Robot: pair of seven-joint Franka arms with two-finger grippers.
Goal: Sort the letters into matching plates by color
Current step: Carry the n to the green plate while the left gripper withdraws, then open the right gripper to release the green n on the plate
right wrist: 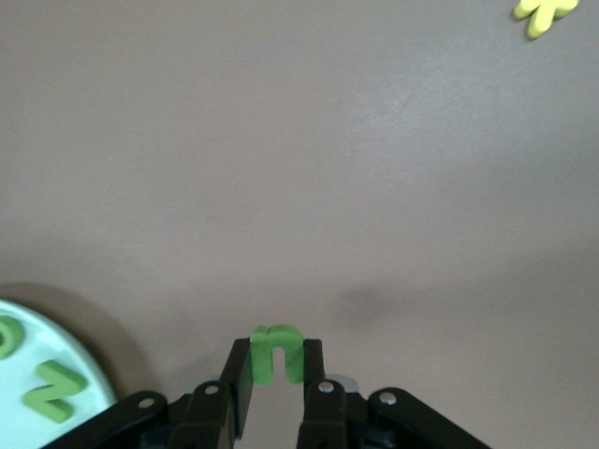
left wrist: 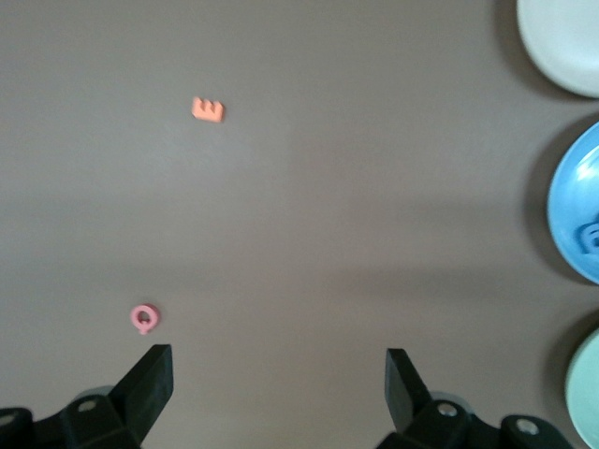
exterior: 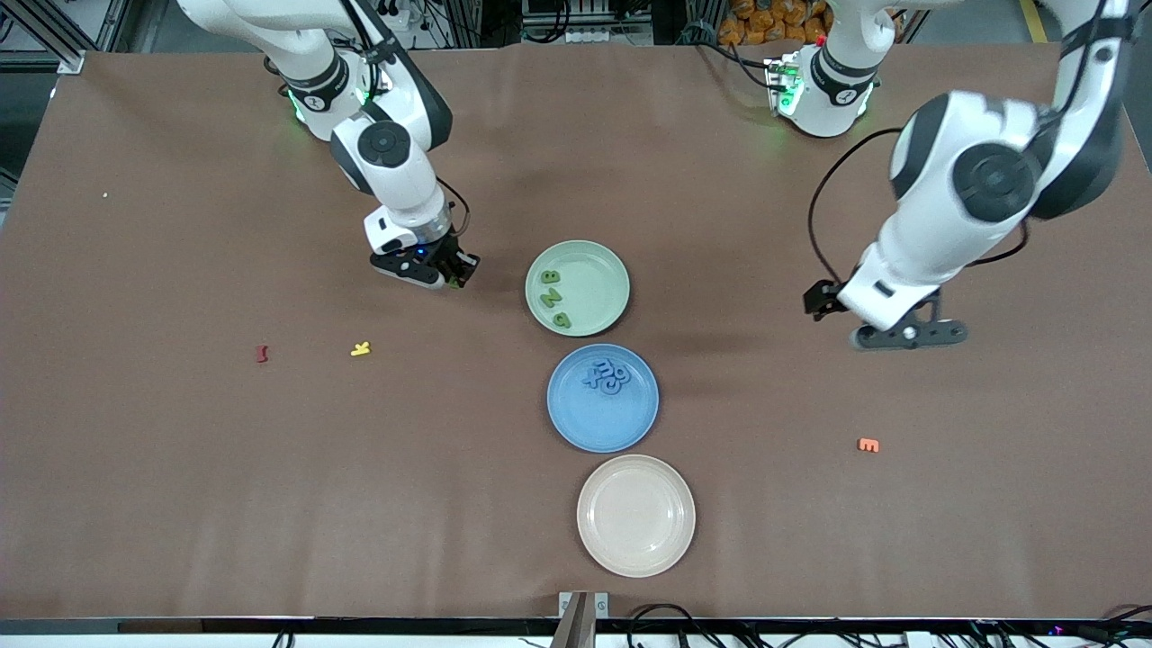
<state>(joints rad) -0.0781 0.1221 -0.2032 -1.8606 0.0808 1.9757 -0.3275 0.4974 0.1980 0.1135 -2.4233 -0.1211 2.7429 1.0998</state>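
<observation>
Green letter (right wrist: pixel 276 353) pinched in right end effector (exterior: pixel 454 273) (left arm moving, raised).

surface: brown table (exterior: pixel 180 504) covering | top edge: metal framing, black cables (exterior: pixel 558 22) | orange objects (exterior: pixel 765 22), possibly fruit | near edge: more cables | light: even, soft shadows

Blue letters (exterior: pixel 607 373): heaped in the blue plate (exterior: pixel 603 427), shapes too small to read
Green plate (right wrist: pixel 37 374): cut off by the right wrist view's edge
Cream plate (left wrist: pixel 566 42): only partly inside the left wrist view
Red letter (exterior: pixel 263 354): too small to read
</observation>
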